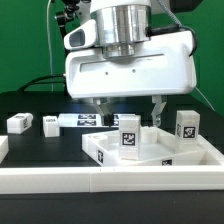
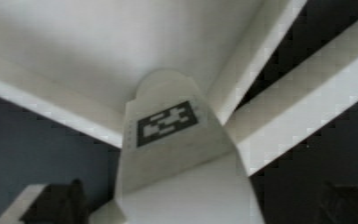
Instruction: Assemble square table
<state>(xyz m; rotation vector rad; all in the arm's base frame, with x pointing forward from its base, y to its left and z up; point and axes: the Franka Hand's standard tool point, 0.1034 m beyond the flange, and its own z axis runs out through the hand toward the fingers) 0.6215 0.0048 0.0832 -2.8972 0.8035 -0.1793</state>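
Up front runs the white rail [image 1: 100,182]. Just behind it the top [image 1: 150,155] lies flat on the black surface [image 1: 40,145]. The top is hard white plastic. It looks stiff, light and smooth, so a push could make it slide.

Two legs stand up on it: one leg [image 1: 128,133] near the middle of the exterior view, and a second leg [image 1: 187,126] at the exterior view's right. I cannot tell if they are fixed in or just standing there. Each is a small hard block, likely light and easy to tip. The best place to hold one looks like its two flat sides, up high, clear of the rim of the top.

The gripper [image 1: 129,110] hangs right over the first leg and points straight down. Its fingers [image 1: 158,108] are spread wide and hold nothing. The wrist view shows that leg [image 2: 167,130] between them, not touched.

Farther back, at the exterior view's left, lie a loose leg [image 1: 18,122], one more loose leg [image 1: 50,123] and the marker board [image 1: 82,120]
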